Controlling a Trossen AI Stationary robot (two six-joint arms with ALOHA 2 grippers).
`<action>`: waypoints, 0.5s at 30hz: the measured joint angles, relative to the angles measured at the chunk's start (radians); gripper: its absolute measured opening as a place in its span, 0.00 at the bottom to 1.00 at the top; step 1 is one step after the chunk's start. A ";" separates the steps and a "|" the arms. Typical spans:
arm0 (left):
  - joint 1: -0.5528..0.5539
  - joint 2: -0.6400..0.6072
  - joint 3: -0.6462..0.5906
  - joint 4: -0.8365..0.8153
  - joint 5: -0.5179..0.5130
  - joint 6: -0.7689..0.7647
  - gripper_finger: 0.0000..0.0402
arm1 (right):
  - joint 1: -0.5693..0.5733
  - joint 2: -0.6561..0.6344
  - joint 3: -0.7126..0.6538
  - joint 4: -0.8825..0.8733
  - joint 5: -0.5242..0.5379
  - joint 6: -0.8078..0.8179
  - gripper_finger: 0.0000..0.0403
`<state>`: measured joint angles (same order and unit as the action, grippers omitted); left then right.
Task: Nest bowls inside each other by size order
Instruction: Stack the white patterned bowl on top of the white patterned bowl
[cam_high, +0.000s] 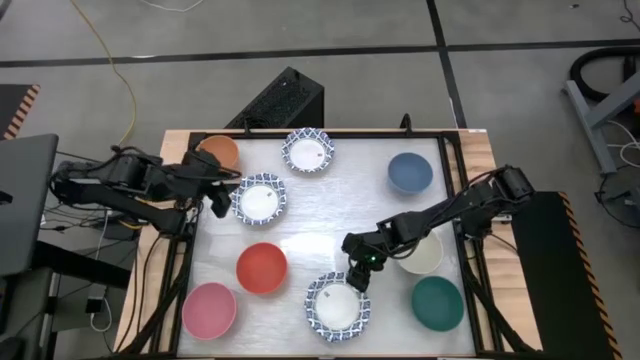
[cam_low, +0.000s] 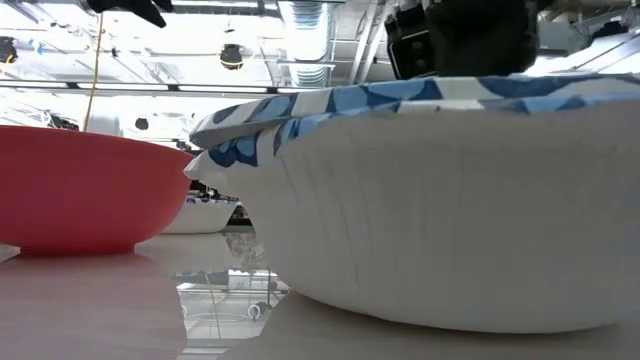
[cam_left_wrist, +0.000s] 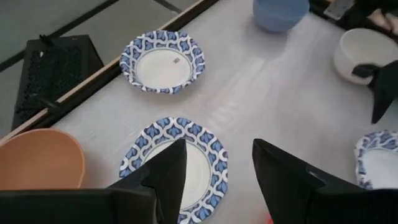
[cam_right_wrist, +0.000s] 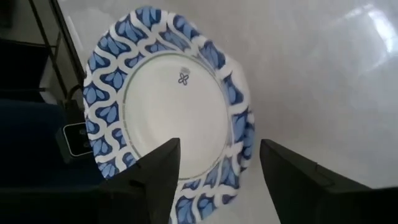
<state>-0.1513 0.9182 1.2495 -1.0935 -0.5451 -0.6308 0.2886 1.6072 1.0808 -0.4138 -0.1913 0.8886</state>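
Right tool (cam_high: 356, 281), fingers spread wide and holding nothing, hovers over the near patterned bowl (cam_high: 338, 306). Left tool (cam_high: 216, 200), parted and empty, sits at another patterned bowl (cam_high: 260, 199). Pale worktop (cam_high: 330, 215); concrete floor beyond.

White table (cam_high: 330, 200) holds patterned bowls at the far middle (cam_high: 308, 151), left-centre (cam_high: 260, 199) and near middle (cam_high: 338, 306), plus orange (cam_high: 218, 152), blue (cam_high: 410, 172), red (cam_high: 262, 267), pink (cam_high: 209, 310), cream (cam_high: 420, 252), teal (cam_high: 437, 303); left gripper (cam_high: 217, 203) beside the left-centre bowl, right gripper (cam_high: 357, 278) open above the near one
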 joint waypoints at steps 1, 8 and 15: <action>0.000 0.011 0.000 0.000 -0.004 0.000 0.44 | -0.011 0.000 0.016 -0.028 -0.001 -0.021 0.61; 0.000 0.035 0.000 0.000 -0.021 -0.025 0.45 | -0.163 0.000 0.156 -0.255 0.016 -0.266 0.61; 0.000 -0.012 0.000 -0.004 -0.026 -0.034 0.45 | -0.355 0.000 0.283 -0.301 0.202 -0.613 0.61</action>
<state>-0.1509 0.9057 1.2495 -1.0976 -0.5709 -0.6643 -0.0663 1.6073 1.3640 -0.7145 0.0103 0.2756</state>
